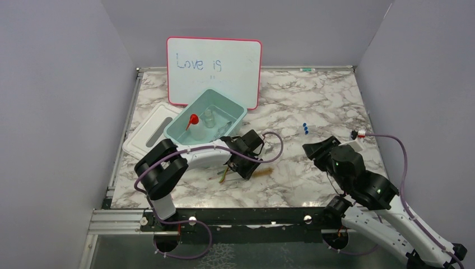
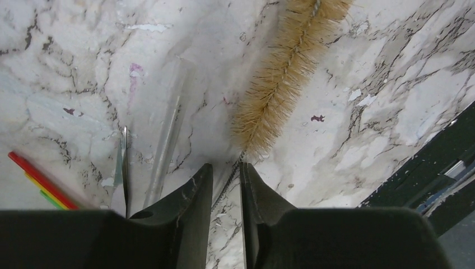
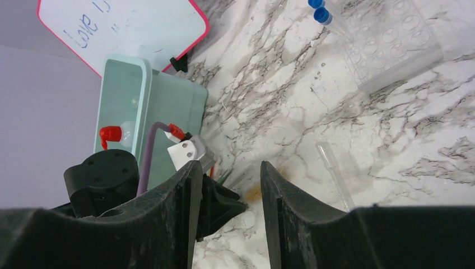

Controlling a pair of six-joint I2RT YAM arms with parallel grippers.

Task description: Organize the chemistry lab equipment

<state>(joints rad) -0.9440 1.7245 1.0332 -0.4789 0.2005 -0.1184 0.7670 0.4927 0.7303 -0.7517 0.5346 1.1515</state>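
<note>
A brown bristle brush (image 2: 280, 84) lies on the marble table. Its twisted wire stem runs between the jaws of my left gripper (image 2: 226, 165), which stand a narrow gap apart, wider than the wire. Beside the brush lie a clear glass rod (image 2: 165, 140) and a thin metal piece (image 2: 123, 162). The teal bin (image 1: 235, 109) holds the white squeeze bottle with its red nozzle (image 1: 193, 119) and a small flask (image 1: 209, 117). Blue-capped tubes (image 1: 305, 129) lie mid-table. My right gripper (image 1: 311, 150) hovers open and empty, facing the left gripper (image 1: 246, 161).
A pink-framed whiteboard (image 1: 214, 70) leans against the back wall behind the bin. A white lid (image 1: 148, 131) lies left of the bin. Red, yellow and green sticks (image 2: 39, 182) lie near the left gripper. A clear tube rack (image 3: 392, 45) and a glass pipette (image 3: 336, 174) lie on the right.
</note>
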